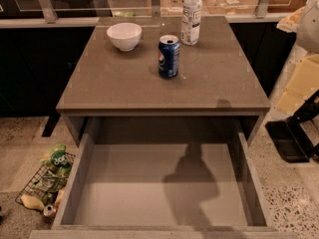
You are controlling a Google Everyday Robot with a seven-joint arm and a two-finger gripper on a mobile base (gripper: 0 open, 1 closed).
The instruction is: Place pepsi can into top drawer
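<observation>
The tool (288,139) is the cream-coloured piece at the right edge, hanging outside the cabinet beside the counter's right side and well above the height of its top. Whether it is apart or together cannot be told. Cream-coloured arm segments (300,83) rise above it along the right border.

The pepsi can (169,57) stands upright on the grey-brown counter (124,86), near the middle and toward the back, well apart from the tool. Just behind it and slightly right stands a clear plastic bottle (191,15) with a white label. A white bowl (124,36) sits to the can's left, apart from it.

Below the counter's front edge the top drawer (75,183) is pulled out wide, with a dark shadow (192,183) falling across its flat grey bottom. On the floor left of the drawer lies a wire basket (30,190) holding snack packets.
</observation>
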